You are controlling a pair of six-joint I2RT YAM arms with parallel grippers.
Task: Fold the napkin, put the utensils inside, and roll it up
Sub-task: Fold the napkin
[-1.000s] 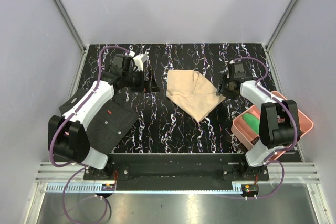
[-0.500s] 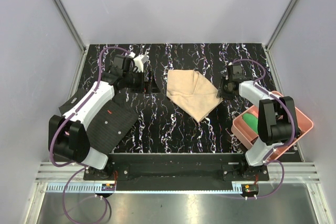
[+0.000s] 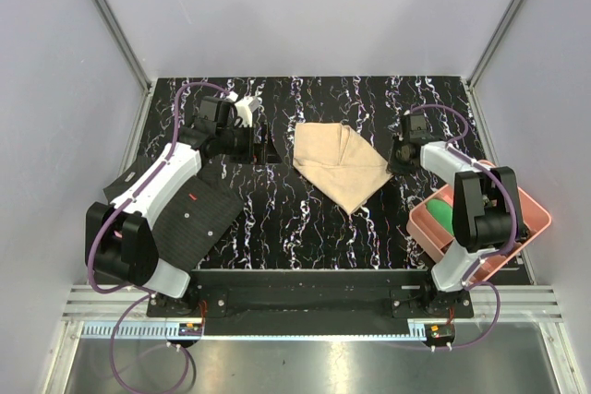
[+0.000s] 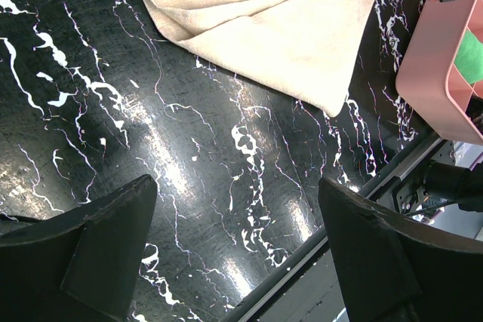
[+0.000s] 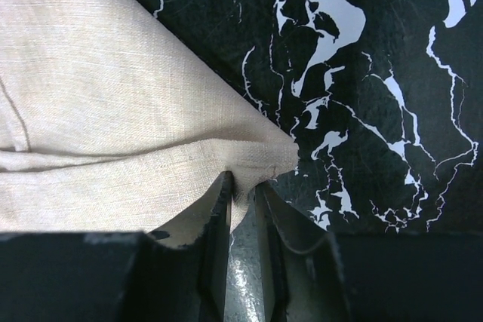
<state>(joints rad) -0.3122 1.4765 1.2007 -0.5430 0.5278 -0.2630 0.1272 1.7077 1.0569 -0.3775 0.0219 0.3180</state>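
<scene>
The beige napkin [image 3: 337, 165] lies folded on the black marbled table, its right corner pointing at my right gripper [image 3: 392, 156]. The right wrist view shows that corner of the napkin [image 5: 113, 96] pinched between the two fingers of the right gripper [image 5: 243, 184], down at the table surface. My left gripper [image 3: 263, 148] hangs open to the left of the cloth. In the left wrist view the left gripper [image 4: 235, 186] holds nothing, and the napkin [image 4: 264, 28] lies ahead of it. The utensils are out of view.
A pink tray [image 3: 545, 219] with a green item [image 3: 441, 214] stands at the right front, beside the right arm; the left wrist view also catches the pink tray [image 4: 438, 58]. A black dotted mat [image 3: 199, 214] lies under the left arm. The table's front edge [image 4: 302, 262] shows in the left wrist view.
The right gripper's jaws have narrowed onto the napkin's right corner, and that wrist has shifted slightly. The left arm has not moved.
</scene>
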